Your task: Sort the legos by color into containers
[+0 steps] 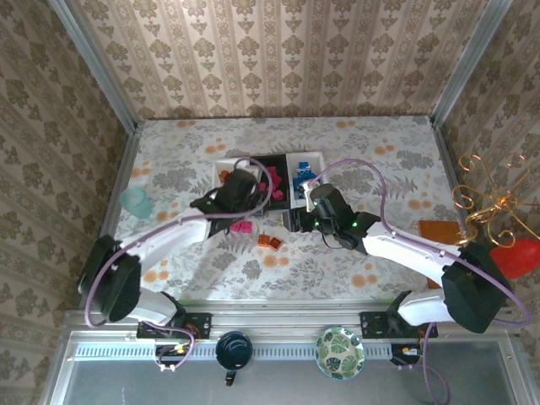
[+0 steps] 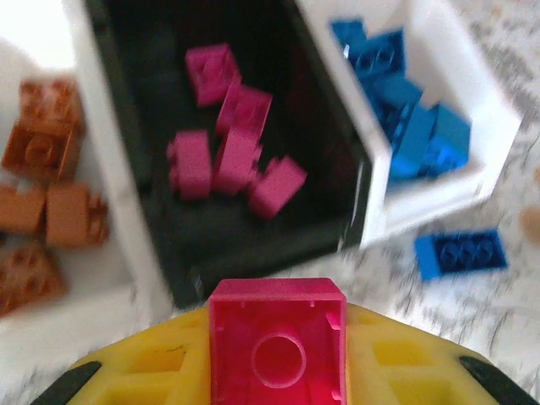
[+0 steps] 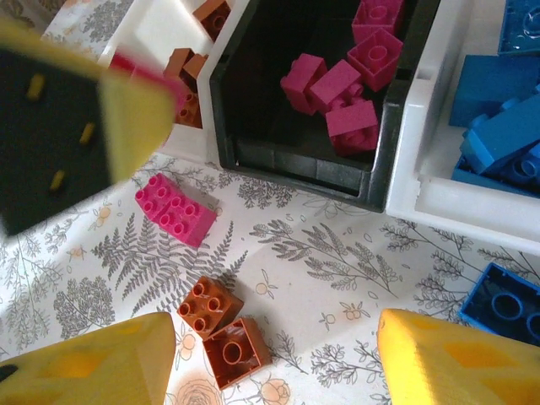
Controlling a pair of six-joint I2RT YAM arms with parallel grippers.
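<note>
My left gripper [image 2: 277,354] is shut on a magenta lego [image 2: 277,297], held just in front of the black container [image 2: 253,228] where several magenta legos [image 2: 232,156] lie. Orange legos [image 2: 46,181] fill the left white container [image 2: 143,278]; blue legos [image 2: 413,118] fill the right white container [image 2: 439,202]. One blue lego [image 2: 460,253] lies on the table beside it. My right gripper [image 3: 274,371] stands open above two orange legos [image 3: 221,329]. Two loose magenta legos lie left of them. From above, the left gripper [image 1: 240,190] and right gripper [image 1: 294,221] flank the containers' near side.
A teal cup [image 1: 135,201] stands at the table's left. An orange flat piece [image 1: 439,229], a gold wire ornament [image 1: 489,198] and a red object [image 1: 516,257] sit at the right. A dark cup [image 1: 234,350] and a green-patterned bowl [image 1: 340,353] rest on the near rail.
</note>
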